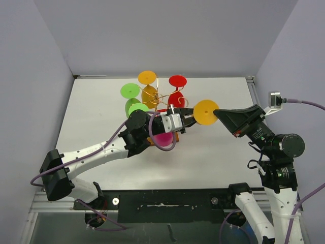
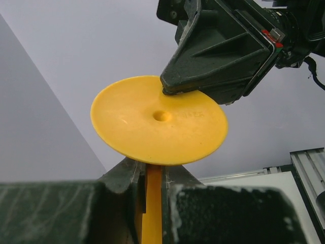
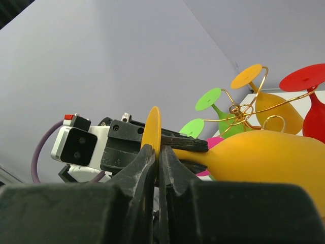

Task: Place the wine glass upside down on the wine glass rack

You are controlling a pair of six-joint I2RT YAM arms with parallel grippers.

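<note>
Top external view shows the yellow wine glass (image 1: 205,112) held upside down in the air above the table (image 1: 213,157), at about 3 o'clock from the wire rack (image 1: 161,97). Its stem is pinched by the left gripper (image 1: 186,120), and the right gripper (image 1: 217,113) is pressed together on the rim of its round foot. Green glasses (image 1: 130,91), an orange glass (image 1: 148,77) and a red glass (image 1: 177,81) sit on the rack, feet up.
</note>
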